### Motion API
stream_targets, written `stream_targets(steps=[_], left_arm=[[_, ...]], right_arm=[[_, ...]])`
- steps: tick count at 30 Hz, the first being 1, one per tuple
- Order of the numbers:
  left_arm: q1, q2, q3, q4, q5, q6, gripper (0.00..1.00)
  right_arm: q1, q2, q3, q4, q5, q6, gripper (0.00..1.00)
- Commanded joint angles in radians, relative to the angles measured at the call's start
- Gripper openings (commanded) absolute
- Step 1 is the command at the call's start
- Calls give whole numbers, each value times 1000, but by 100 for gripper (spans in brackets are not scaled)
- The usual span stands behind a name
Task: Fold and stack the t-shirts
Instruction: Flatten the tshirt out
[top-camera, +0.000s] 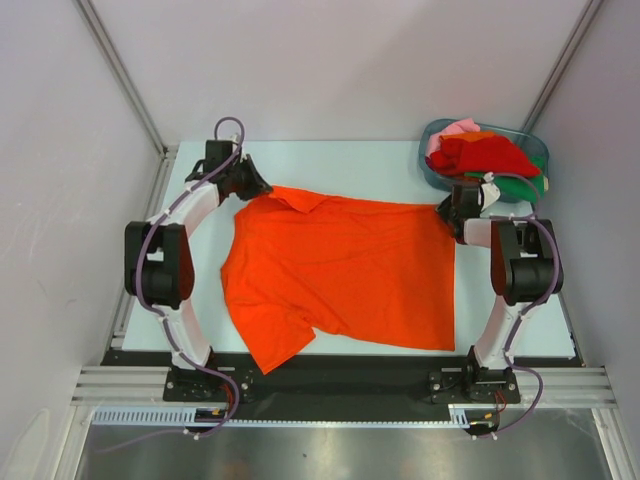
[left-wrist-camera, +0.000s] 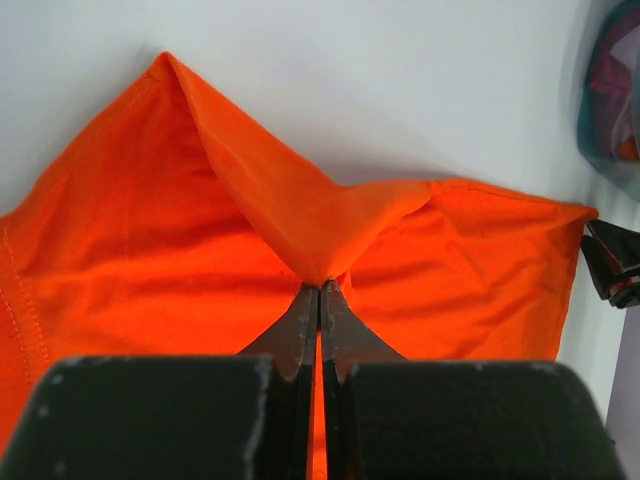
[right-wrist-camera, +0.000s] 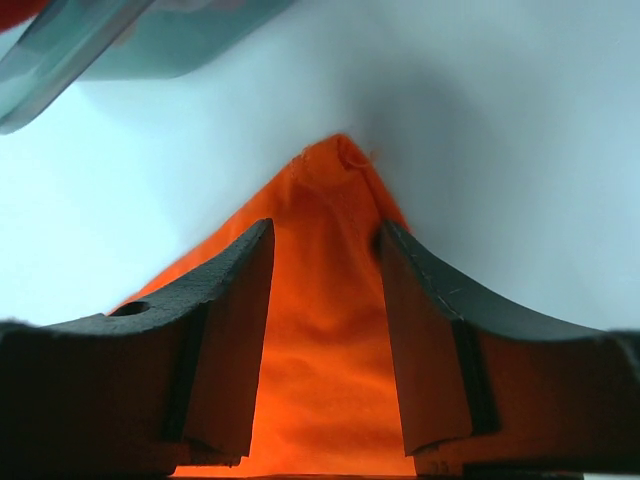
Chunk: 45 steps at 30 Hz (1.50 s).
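A bright orange t-shirt (top-camera: 340, 270) lies spread across the table, collar at the far left and one sleeve hanging near the front left. My left gripper (top-camera: 255, 188) is at its far left corner, shut on a pinched fold of the orange cloth (left-wrist-camera: 300, 215), with the jaws (left-wrist-camera: 320, 287) pressed together on it. My right gripper (top-camera: 447, 212) stands open at the far right corner of the shirt. In the right wrist view that corner (right-wrist-camera: 325, 350) lies loose between the spread fingers (right-wrist-camera: 325, 228). Red (top-camera: 485, 155), pink and green t-shirts are bundled in the tub.
A bluish translucent tub (top-camera: 428, 160) stands at the far right, just behind my right gripper; its rim (right-wrist-camera: 100, 40) shows in the right wrist view. White walls with metal rails enclose the table. A black strip runs along the front edge by the arm bases.
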Motion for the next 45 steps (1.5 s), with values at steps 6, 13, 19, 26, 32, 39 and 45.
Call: stream_targets(steps=[6,13,19,26,32,39,45], left_arm=[[0,-171,-103,83,-18,-20,0],[0,-169,-125,100,3,-26,0],[0,-192,-151,119,-5,-37,0],[11,-263,-183,124,-44,-46,0],[25,-268,-195,122,-57,-52,0],[28,-81,-44,173,66,-52,0],[25,145,240,-10,47,-13,33]], right_arm=[[77,-18,98,-76,179,-81,52],[100,46,223,-202,210,-107,55],[130,124,341,-334,254,-130,59],[144,117,323,-343,248,-146,56],[152,102,327,-345,236,-184,56],[169,16,300,-334,248,-245,57],[210,-78,293,-328,217,-310,57]])
